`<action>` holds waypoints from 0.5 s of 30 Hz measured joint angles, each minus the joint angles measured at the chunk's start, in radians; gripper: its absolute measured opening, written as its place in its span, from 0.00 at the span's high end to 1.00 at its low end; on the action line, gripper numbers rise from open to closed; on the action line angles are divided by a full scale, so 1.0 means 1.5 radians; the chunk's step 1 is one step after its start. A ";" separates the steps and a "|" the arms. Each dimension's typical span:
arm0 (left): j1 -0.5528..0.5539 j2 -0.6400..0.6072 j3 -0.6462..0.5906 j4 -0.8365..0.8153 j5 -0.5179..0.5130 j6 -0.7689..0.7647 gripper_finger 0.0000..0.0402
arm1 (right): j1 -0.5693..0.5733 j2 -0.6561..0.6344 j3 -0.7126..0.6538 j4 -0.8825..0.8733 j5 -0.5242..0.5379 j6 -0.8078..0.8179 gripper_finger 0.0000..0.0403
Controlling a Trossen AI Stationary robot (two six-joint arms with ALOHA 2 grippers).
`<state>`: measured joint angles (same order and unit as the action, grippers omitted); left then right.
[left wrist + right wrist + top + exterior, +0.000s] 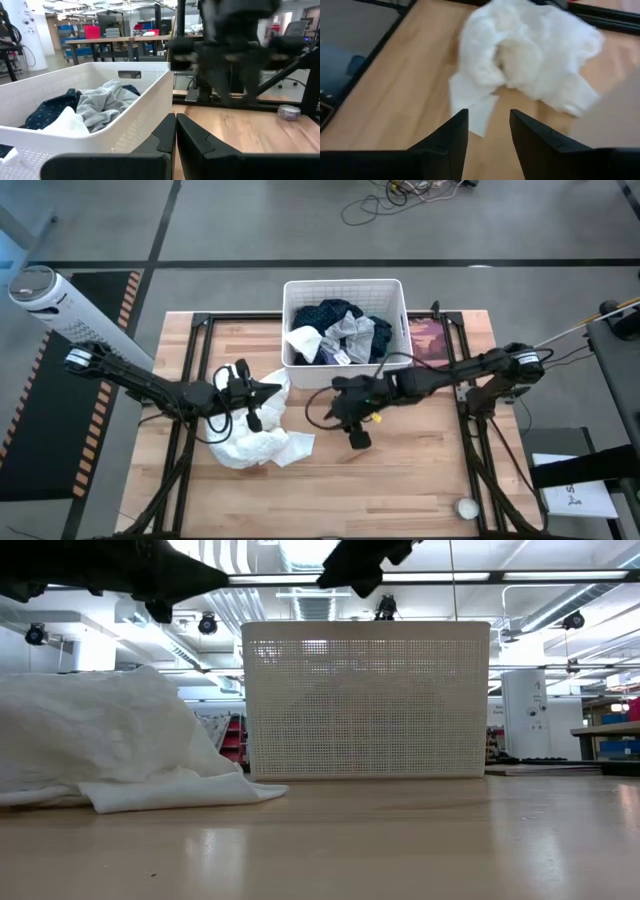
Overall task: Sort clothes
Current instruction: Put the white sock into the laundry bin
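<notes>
A white perforated basket stands at the table's far middle. It holds a dark navy dotted garment, a grey one and a white one. A heap of white clothes lies on the table, left of centre. My left gripper is shut and level, hovering over that heap and facing the basket. My right gripper hangs open in front of the basket, tipped down toward the white heap, with nothing between its fingers.
A maroon sheet lies right of the basket. A small roll of tape sits at the near right corner. A white cylinder juts in at the far left. Bare wood shows along the table's near side.
</notes>
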<state>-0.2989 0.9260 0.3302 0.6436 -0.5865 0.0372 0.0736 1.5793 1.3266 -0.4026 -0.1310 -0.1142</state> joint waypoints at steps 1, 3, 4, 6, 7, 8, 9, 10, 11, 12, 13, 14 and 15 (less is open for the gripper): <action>0.000 0.000 0.000 0.002 0.000 0.000 1.00 | 0.011 0.002 -0.012 0.019 0.000 0.001 0.68; 0.000 0.000 0.000 0.001 0.000 0.000 1.00 | 0.028 0.005 -0.034 0.045 0.000 0.012 0.69; 0.000 0.000 0.000 0.001 0.000 -0.001 1.00 | 0.034 0.005 -0.048 0.062 0.000 0.019 0.70; 0.000 0.000 0.000 0.001 0.001 -0.004 1.00 | 0.042 0.006 -0.078 0.117 0.000 0.036 0.71; 0.000 0.000 0.000 0.001 0.002 -0.006 1.00 | 0.045 0.007 -0.095 0.147 0.001 0.049 0.72; 0.000 0.000 0.000 0.000 0.003 -0.006 1.00 | 0.047 0.008 -0.114 0.169 0.001 0.061 0.72; 0.000 0.000 0.000 0.000 0.003 -0.006 1.00 | 0.048 0.009 -0.134 0.192 0.000 0.069 0.73; 0.000 0.000 0.000 -0.001 0.004 -0.006 1.00 | 0.049 0.012 -0.152 0.219 0.001 0.076 0.73; 0.000 0.000 0.000 -0.003 0.004 -0.003 1.00 | 0.050 0.019 -0.167 0.250 0.001 0.077 0.74; 0.000 0.001 0.000 -0.003 0.004 -0.002 1.00 | 0.050 0.024 -0.182 0.276 0.002 0.077 0.74; 0.000 0.001 0.000 -0.004 0.005 0.000 1.00 | 0.050 0.030 -0.195 0.289 0.001 0.079 0.74; 0.000 0.001 0.000 -0.003 0.005 0.000 1.00 | 0.050 0.039 -0.206 0.298 0.001 0.082 0.74; 0.000 0.001 0.000 -0.002 0.005 0.001 1.00 | 0.050 0.051 -0.213 0.317 0.002 0.083 0.73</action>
<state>-0.2993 0.9272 0.3302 0.6400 -0.5789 0.0382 0.1490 1.6551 1.0079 0.0725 -0.1287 0.0097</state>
